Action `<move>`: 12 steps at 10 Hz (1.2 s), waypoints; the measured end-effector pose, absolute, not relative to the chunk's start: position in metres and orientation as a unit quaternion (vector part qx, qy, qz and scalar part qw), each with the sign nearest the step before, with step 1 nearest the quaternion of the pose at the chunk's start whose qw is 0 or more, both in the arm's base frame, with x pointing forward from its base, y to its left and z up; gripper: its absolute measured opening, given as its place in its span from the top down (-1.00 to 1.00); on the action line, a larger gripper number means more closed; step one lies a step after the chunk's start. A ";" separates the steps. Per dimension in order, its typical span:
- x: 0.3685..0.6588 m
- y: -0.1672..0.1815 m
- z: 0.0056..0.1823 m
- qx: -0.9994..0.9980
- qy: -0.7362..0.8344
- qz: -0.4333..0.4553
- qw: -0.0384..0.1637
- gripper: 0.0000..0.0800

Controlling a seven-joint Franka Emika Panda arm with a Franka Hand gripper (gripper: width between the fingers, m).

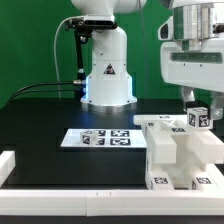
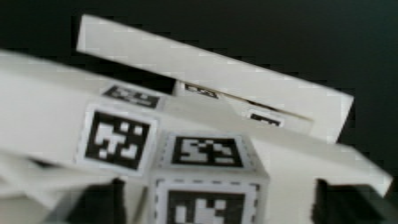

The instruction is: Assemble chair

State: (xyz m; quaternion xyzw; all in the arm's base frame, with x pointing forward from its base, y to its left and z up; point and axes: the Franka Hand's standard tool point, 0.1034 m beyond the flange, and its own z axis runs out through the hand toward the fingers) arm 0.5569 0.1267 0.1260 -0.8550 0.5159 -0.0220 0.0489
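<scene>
The partly built chair (image 1: 178,152) is a blocky, stepped white structure at the exterior view's right, with square tags on its faces. A small tagged white cube sits on top of it. My gripper (image 1: 197,106) hangs straight over that cube. In the wrist view the dark fingers (image 2: 103,203) stand on either side of the tagged cube (image 2: 205,190), with a visible gap on each side, so the gripper (image 2: 226,206) is open and touches nothing. Beyond the cube lie white chair blocks (image 2: 107,130) and a flat white panel (image 2: 214,65).
The marker board (image 1: 100,138) lies flat on the black table, left of the chair. White border rails (image 1: 12,165) run along the table's left and front edges. The arm's white base (image 1: 106,75) stands at the back, with a black cable beside it.
</scene>
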 end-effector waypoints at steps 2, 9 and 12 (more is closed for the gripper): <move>0.556 0.135 0.127 -0.904 0.424 -0.025 0.046 -0.60; 0.556 0.127 0.124 -0.998 0.043 -0.049 0.027 -0.62; 0.554 0.127 0.122 -0.996 0.066 -0.055 0.027 -0.27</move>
